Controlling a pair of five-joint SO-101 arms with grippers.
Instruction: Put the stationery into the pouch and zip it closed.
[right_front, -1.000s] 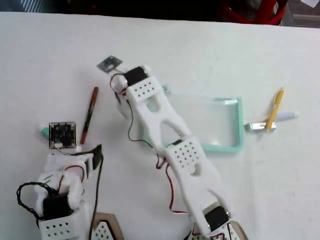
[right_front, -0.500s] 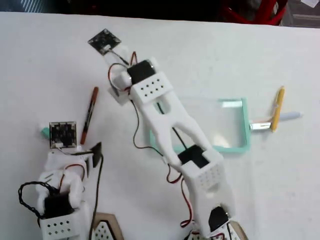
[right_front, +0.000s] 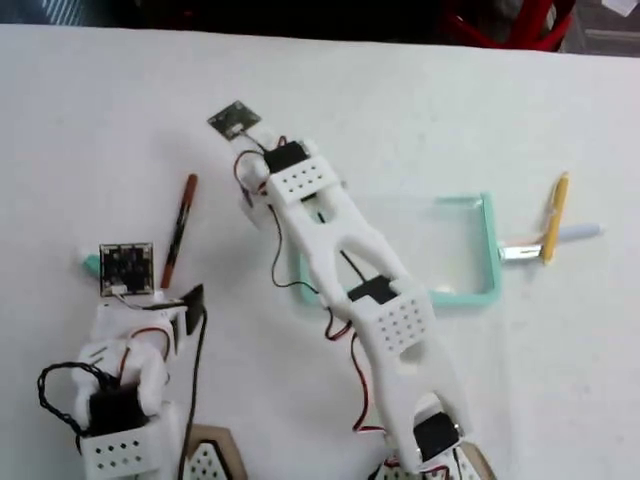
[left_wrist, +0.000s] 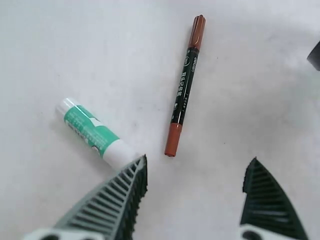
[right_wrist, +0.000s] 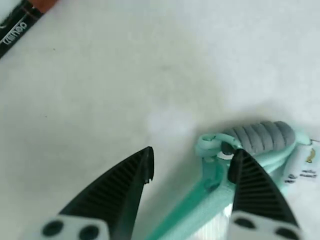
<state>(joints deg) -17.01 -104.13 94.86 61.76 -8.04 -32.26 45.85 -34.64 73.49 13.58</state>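
Observation:
The clear pouch with a teal border (right_front: 460, 250) lies flat at mid-table, its left end under my right arm (right_front: 300, 185). My right gripper (right_wrist: 192, 155) is open just beside the pouch's corner; the teal zip ring with its grey ridged pull (right_wrist: 255, 136) lies against one fingertip, not gripped. A brown marker (right_front: 178, 230) (left_wrist: 184, 85) and a green-and-white glue stick (left_wrist: 92, 132) lie in front of my open left gripper (left_wrist: 197, 162), which holds nothing. A yellow pen (right_front: 552, 215) and a pale pen (right_front: 578, 233) rest right of the pouch.
My left arm (right_front: 125, 340) stands at the near left edge with its camera board over the glue stick. A silver clip (right_front: 520, 252) touches the pouch's right edge. Red objects (right_front: 500, 20) stand beyond the far table edge. Bare white table lies at the far left and right.
My right arm's wrist stretched farther away, then drew back toward the pouch's left end. The pouch slid slightly to the right, nudging the pens. The left arm stayed still.

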